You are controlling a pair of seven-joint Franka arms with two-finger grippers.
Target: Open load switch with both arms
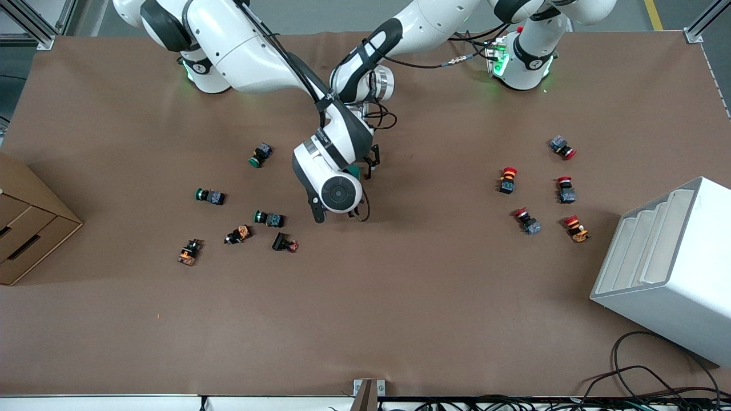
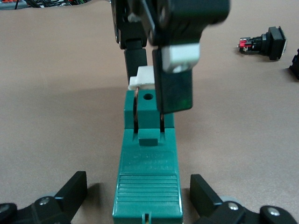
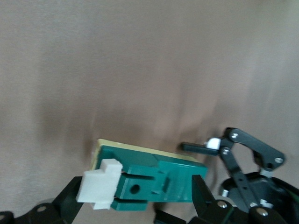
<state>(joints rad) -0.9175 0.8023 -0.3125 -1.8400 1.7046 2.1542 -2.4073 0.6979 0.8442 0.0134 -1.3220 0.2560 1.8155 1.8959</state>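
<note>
Switch (image 2: 148,186) flat on tabletop (image 1: 400,297), unopened; left tool (image 2: 139,205) released astride body, right tool (image 3: 135,203) spread around white tab (image 3: 99,185).

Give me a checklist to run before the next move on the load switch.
1. Load switch lying flat on the table: ok.
2. Left pincer centred over the switch's ribbed end: ok.
3. Left pincer clamping the switch body: not ok; it is open, with a gap on each side.
4. Right pincer at the end with the white tab: ok.
5. Right pincer holding the tab: not ok; it is open.
6. Nearest green-capped push button apart from both pincers: ok.
</note>
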